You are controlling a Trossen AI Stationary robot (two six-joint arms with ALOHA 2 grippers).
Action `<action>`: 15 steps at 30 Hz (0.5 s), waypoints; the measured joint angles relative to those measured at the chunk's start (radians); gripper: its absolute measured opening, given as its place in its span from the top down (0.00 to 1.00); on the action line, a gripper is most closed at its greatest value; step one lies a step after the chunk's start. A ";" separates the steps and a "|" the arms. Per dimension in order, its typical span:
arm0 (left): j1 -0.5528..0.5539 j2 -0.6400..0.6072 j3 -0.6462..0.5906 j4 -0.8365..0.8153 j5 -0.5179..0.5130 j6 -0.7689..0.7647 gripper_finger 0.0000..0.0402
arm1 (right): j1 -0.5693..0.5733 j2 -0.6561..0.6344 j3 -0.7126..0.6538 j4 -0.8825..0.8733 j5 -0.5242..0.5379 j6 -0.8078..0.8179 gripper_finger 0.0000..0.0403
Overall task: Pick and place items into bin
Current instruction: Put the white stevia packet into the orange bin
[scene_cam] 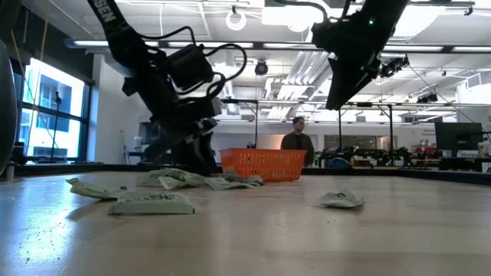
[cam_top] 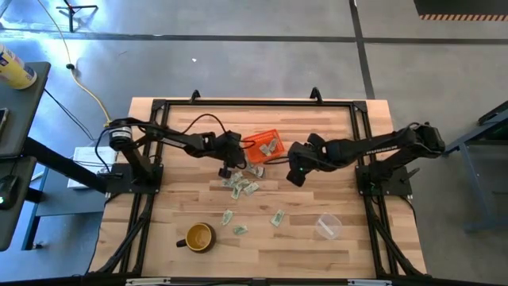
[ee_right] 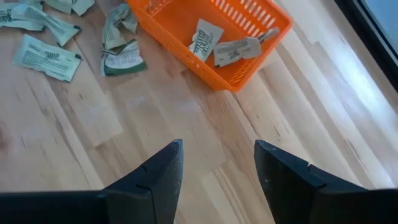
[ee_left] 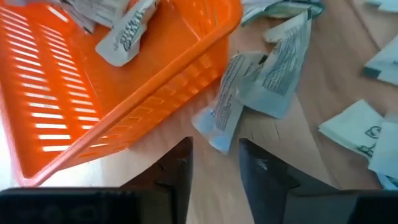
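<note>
The orange bin [cam_top: 268, 143] stands at the table's middle, toward the far side, with two or three pale scraps [ee_right: 202, 38] lying in it. More scraps [cam_top: 240, 187] lie loose on the wood near the bin, and others [cam_top: 277, 218] lie farther toward the near edge. My left gripper [ee_left: 214, 167] is open and low, close by the bin's wall [ee_left: 155, 99]. A folded scrap [ee_left: 227, 109] lies flat just ahead of its fingertips. My right gripper [ee_right: 217, 163] is open and raised above bare wood, to the right of the bin [ee_right: 214, 37].
A yellow-brown mug [cam_top: 198, 237] stands near the table's near edge on the left. A clear plastic cup [cam_top: 328, 226] is on the right. A black frame [cam_top: 254, 103] runs around the table. A person [scene_cam: 296, 141] stands in the room behind the table.
</note>
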 joint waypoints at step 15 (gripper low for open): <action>0.002 0.022 0.054 -0.028 0.120 0.000 0.82 | -0.010 0.000 0.000 -0.011 0.039 0.010 0.54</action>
